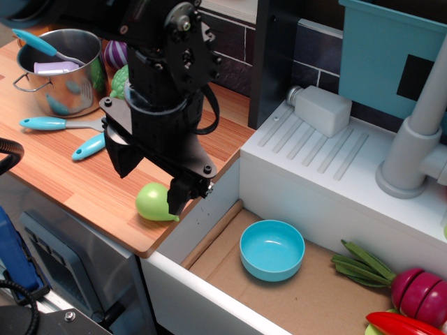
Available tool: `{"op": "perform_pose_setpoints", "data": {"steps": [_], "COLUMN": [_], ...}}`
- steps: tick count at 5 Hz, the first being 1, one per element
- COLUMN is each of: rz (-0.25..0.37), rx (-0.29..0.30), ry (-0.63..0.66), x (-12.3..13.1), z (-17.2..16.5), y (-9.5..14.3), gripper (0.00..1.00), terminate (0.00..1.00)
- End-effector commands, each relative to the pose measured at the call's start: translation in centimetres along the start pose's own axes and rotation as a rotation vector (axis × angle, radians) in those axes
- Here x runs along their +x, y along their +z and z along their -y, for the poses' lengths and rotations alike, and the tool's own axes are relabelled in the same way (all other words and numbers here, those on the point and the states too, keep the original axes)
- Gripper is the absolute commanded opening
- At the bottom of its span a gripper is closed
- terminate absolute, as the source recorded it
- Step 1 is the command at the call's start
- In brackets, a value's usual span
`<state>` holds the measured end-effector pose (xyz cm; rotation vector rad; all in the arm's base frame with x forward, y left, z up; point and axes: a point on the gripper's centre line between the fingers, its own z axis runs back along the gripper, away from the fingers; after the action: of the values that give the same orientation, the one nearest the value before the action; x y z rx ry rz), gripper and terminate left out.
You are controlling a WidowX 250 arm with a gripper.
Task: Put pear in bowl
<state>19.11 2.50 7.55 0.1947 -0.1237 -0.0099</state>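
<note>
**Pear not yet lifted, bowl waiting empty**

You have the pear (154,202) lying on the wooden counter (63,164), close to the counter's front edge and up beside the sink. The gripper (178,202) hangs right over the pear's tapered end; one dark finger tip touches or nearly touches it. You can tell from this view that the jaws are spread wide, because both fingers show. By the look of it, the pear is not yet grasped, so nearly all the task is ahead: the grip, the lift, the carry, the release.

The bowl (272,249) sits lower than the pear, down in the sink basin, to the pear's right and slightly nearer the camera, with nothing inside it. Between pear and bowl stands the white sink wall (209,209), so you will likely need to lift clear of that lip before moving across.

Well behind the pear, a steel pot (59,70) and blue-handled utensils (59,125) lie on the counter, out of the way. Beyond the bowl from the pear lie a leafy green vegetable (363,265), a magenta one (422,293) and a red one (398,324); none blocks the bowl's mouth.
</note>
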Motion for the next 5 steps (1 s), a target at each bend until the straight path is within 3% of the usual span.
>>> {"op": "perform_pose_setpoints", "data": {"steps": [1, 5], "rz": [0.000, 0.062], "rx": [0.000, -0.039], "ry": [0.000, -0.035], "x": [0.0, 2.0], "z": [0.0, -1.7], "y": [0.0, -3.8], "gripper": [1.00, 1.00], "terminate": [0.00, 0.00]}}
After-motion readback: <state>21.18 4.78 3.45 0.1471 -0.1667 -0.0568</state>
